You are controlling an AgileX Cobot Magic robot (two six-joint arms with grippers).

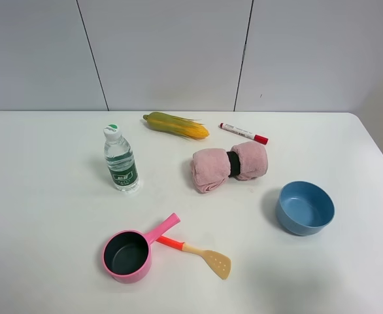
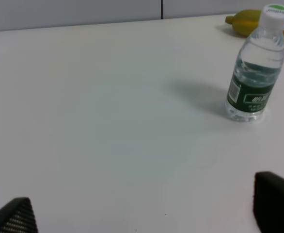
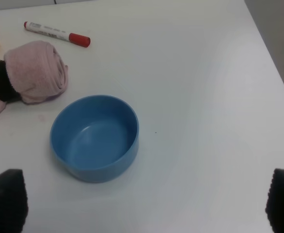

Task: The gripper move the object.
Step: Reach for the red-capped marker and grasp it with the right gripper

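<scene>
The white marker pen [image 1: 243, 133] with a red cap lies flat at the back of the table, between the corn cob [image 1: 176, 125] and the table's right side. It also shows in the right wrist view [image 3: 57, 34], beyond the blue bowl. My right gripper [image 3: 144, 204] is open and empty, its dark fingertips [image 3: 6, 199] wide apart, well short of the pen. My left gripper [image 2: 142, 213] is open and empty over bare table, with only its fingertips [image 2: 275, 199] showing. Neither arm shows in the exterior high view.
A rolled pink towel [image 1: 229, 165] lies just in front of the pen. A blue bowl [image 1: 305, 207] stands to the right, a water bottle [image 1: 120, 159] to the left. A pink saucepan [image 1: 130, 252] and an orange-handled wooden spatula [image 1: 198, 252] lie near the front.
</scene>
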